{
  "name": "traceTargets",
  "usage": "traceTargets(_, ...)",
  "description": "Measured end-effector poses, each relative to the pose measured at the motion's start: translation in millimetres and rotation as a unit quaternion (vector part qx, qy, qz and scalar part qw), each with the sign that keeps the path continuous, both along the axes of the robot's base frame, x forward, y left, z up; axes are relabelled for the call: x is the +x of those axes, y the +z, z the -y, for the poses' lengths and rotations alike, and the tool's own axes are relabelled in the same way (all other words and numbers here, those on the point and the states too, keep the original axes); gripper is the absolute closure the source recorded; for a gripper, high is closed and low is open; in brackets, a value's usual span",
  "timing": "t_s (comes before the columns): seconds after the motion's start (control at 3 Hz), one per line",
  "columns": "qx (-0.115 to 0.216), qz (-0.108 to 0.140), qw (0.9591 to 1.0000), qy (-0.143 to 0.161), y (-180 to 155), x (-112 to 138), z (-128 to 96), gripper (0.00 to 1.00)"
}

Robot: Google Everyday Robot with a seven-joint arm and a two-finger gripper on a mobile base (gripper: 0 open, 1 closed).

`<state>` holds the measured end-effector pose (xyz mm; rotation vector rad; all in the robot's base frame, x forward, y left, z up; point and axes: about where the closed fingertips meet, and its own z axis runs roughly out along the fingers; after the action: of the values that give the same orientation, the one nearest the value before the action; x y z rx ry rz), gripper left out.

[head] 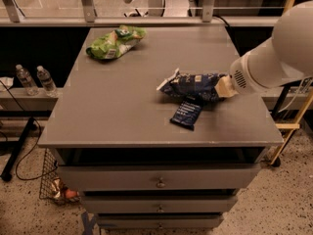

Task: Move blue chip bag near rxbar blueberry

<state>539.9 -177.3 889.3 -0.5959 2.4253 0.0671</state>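
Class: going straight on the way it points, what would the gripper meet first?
The blue chip bag: the gripper, at the right of the table, has the bag directly at its tip. The rxbar blueberry probably lies off that line.

- One blue chip bag [193,85]
- One rxbar blueberry [187,113]
- One green chip bag [115,42]
- Two water bottles [23,78] [45,80]
- One hand [223,87], at the blue chip bag's end

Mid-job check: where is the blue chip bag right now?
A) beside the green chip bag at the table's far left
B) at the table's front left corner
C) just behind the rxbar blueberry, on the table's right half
C: the blue chip bag lies directly behind the rxbar blueberry, the gripper at its right end; the green chip bag sits far off, back left.
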Motion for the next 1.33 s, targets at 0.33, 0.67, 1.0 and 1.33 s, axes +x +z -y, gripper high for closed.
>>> traceTargets(0.33, 0.000, 0.000, 1.0000, 0.001, 0.4, -0.3, -0.7, 0.59)
traceTargets(0.67, 0.000, 0.001, 1.0000, 0.001, 0.7, -0.6, -1.3, 0.37)
traceTargets(1.0, -0.001, 0.001, 1.0000, 0.002, 1.1, -0.9, -2.0, 0.12)
traceTargets(1.33, -0.001, 0.001, 1.0000, 0.002, 1.4, -1.2, -2.7, 0.00)
